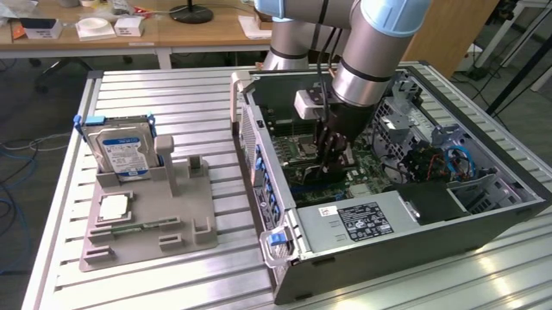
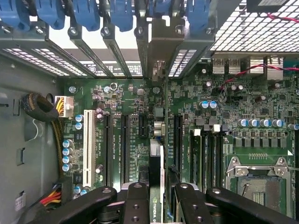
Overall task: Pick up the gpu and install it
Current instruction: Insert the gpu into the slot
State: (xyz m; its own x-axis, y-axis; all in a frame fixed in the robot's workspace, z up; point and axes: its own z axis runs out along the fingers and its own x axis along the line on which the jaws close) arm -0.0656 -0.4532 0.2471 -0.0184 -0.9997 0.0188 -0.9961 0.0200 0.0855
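Observation:
My gripper [image 1: 332, 152] reaches down into the open computer case [image 1: 483, 226], just over the green motherboard [image 1: 366, 171]. In the wrist view the gripper [image 2: 158, 198] is shut on the gpu [image 2: 155, 168], a thin dark card seen edge-on between the black fingers [image 2: 135, 203]. The card stands on edge over the motherboard [image 2: 224, 116], in line with the long black expansion slots [image 2: 125, 144]. Its metal end bracket [image 2: 156, 51] sits at the case's rear slot openings. Whether the card's edge is seated in a slot is hidden.
Blue retaining clips [image 2: 121, 11] line the rear slots. A power supply [image 1: 362, 219] fills the case's near side, with cables and drive bays [image 1: 448, 161] on the exterior view's right. Outside, a grey fixture [image 1: 151, 219] holds a hard drive [image 1: 123, 152], a processor [image 1: 114, 206] and a memory stick [image 1: 138, 227].

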